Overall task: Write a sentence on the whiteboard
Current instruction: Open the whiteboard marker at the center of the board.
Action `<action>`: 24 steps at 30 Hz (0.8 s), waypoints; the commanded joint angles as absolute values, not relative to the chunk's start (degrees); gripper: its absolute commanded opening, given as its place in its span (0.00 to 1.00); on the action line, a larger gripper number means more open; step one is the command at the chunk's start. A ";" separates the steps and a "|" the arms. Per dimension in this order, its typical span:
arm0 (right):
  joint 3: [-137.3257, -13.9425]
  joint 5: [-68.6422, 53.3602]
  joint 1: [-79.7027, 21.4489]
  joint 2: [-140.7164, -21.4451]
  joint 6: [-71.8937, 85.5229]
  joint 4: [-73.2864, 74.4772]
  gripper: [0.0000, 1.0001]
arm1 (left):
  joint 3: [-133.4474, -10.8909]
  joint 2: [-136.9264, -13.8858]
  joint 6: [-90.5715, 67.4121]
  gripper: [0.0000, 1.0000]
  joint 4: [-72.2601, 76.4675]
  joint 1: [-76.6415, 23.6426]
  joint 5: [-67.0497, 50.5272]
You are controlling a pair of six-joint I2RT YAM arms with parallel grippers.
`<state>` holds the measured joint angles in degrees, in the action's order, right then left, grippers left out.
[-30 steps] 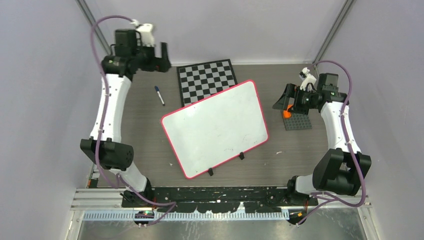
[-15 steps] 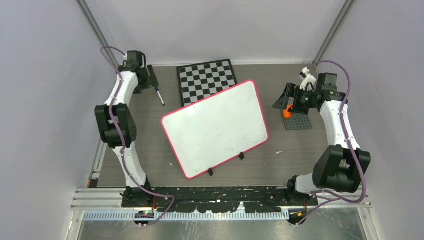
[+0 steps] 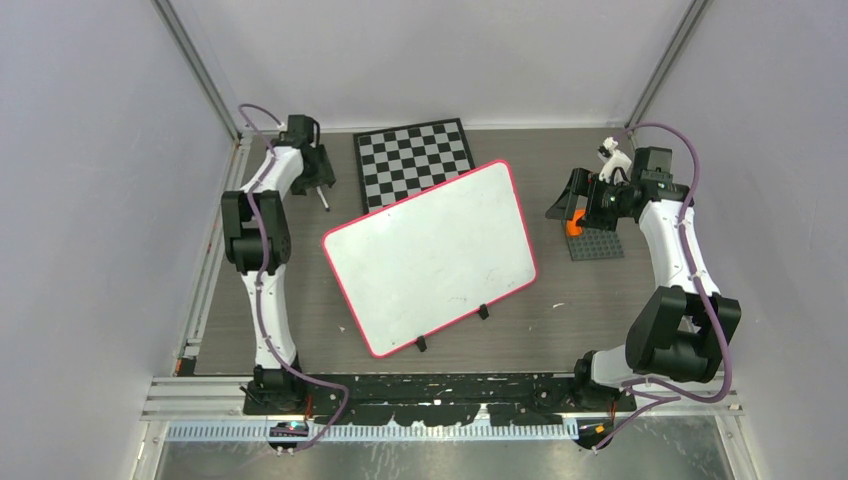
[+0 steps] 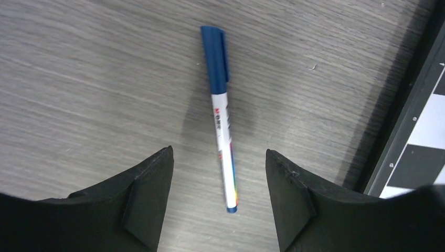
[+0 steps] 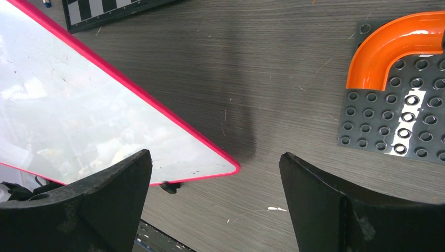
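Your left end effector hangs part-open astride the blue marker, gripping nothing, at 10 o'clock from the whiteboard, which lies tilted mid-tabletop. Your right end effector, at the whiteboard's 2 o'clock, gapes wide, holding nothing.

Soft, even light is falling from above, rendering the overhead view bright and sharp. The marker is casting a faint, blurred shadow onto the worktop. The whiteboard is throwing back mottled pale reflections, and a dark shadow is pooling beside its corner.
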<state>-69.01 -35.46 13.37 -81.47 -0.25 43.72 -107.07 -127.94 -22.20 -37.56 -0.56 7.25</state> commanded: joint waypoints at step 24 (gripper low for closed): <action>-86.07 -36.77 6.01 -79.42 -0.98 53.77 0.95 | -100.87 -117.59 -24.16 0.00 -45.43 7.05 -5.83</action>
